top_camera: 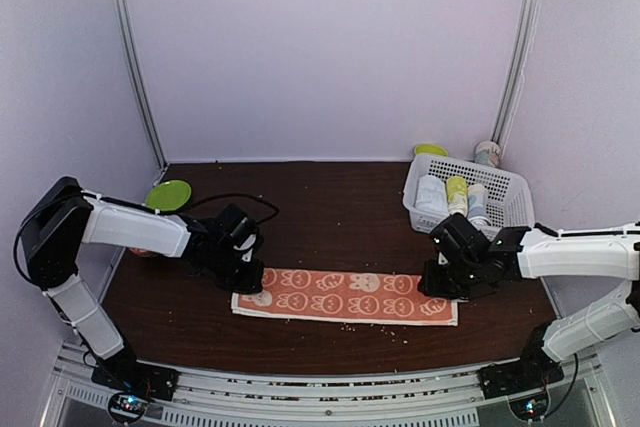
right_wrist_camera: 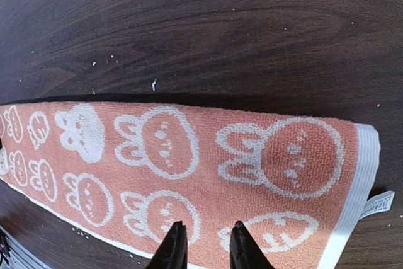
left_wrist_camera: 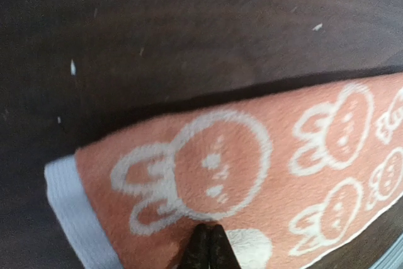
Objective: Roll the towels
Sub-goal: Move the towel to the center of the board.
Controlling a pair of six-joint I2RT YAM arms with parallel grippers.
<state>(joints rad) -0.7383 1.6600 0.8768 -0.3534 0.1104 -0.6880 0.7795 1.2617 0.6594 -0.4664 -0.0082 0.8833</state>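
One orange towel [top_camera: 345,295] flat, left hand [left_wrist_camera: 208,237] closed at left end, right hand [right_wrist_camera: 205,242] narrowly parted opposite, table [top_camera: 330,217] stretching beyond.

The overhead view was evenly and softly lit, and the walls [top_camera: 320,47] were rendered pale lilac. The frame posts [top_camera: 135,67] were slightly bowed near the upper corners by lens distortion. In the left wrist view the orange towel [left_wrist_camera: 252,174] was blurred, with a dark shadow cast along its upper edge. The right wrist view was sharper; a dull sheen was seen on the table [right_wrist_camera: 252,29] at upper right.
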